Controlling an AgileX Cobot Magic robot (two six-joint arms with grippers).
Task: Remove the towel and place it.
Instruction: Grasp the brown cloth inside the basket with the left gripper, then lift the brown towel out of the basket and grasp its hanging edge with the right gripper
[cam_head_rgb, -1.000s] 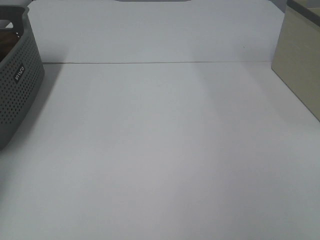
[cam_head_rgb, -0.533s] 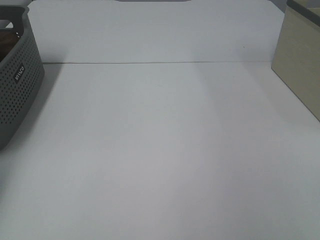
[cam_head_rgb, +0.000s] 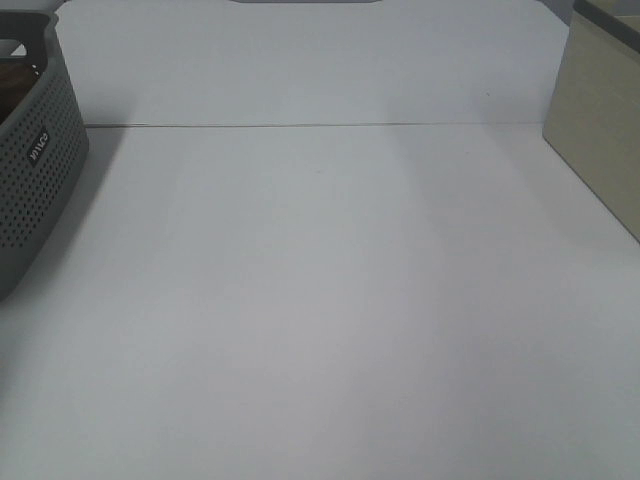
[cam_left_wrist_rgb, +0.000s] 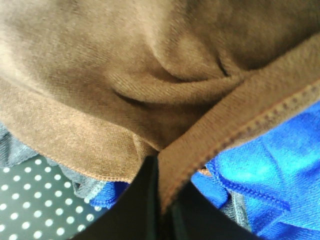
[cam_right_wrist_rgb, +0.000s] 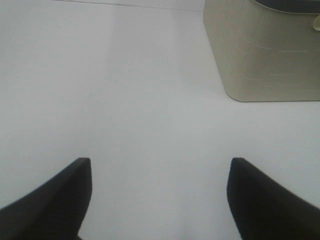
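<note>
White worktop (cam_head_rgb: 320, 300) lies between you and the job, and everything that matters sits in the grey perforated basket (cam_head_rgb: 40, 170) at its left edge. Closest to the wrist lens inside that basket, your left hand (cam_left_wrist_rgb: 159, 180) has its jaws pressed together on a stitched hem of the brown towel (cam_left_wrist_rgb: 125, 60), a thin fold of cloth between them. That looks like a narrow bite on one edge only, so lift slowly and straight up out of the basket, and watch that the hem does not creep out of the pinch as the weight comes on. Just under the towel a blue cloth (cam_left_wrist_rgb: 270, 165) lies against it, with a grey cloth (cam_left_wrist_rgb: 10, 145) beside that and the dotted basket floor (cam_left_wrist_rgb: 30, 200) below; terry tends to cling, so pause once the towel is taut and check that neither cloth is riding up with it. Raise the towel well above the basket rim before you swing it sideways, or the hanging part may catch the wall and tip the basket. Outside the basket, your right hand (cam_right_wrist_rgb: 160, 167) hangs over the worktop with its jaws spread wide and nothing in them; have it ready to take a free corner so the towel can be laid flat. Farthest from the basket, across the worktop, stands a beige bin (cam_right_wrist_rgb: 265, 55); keep the towel off it.
</note>
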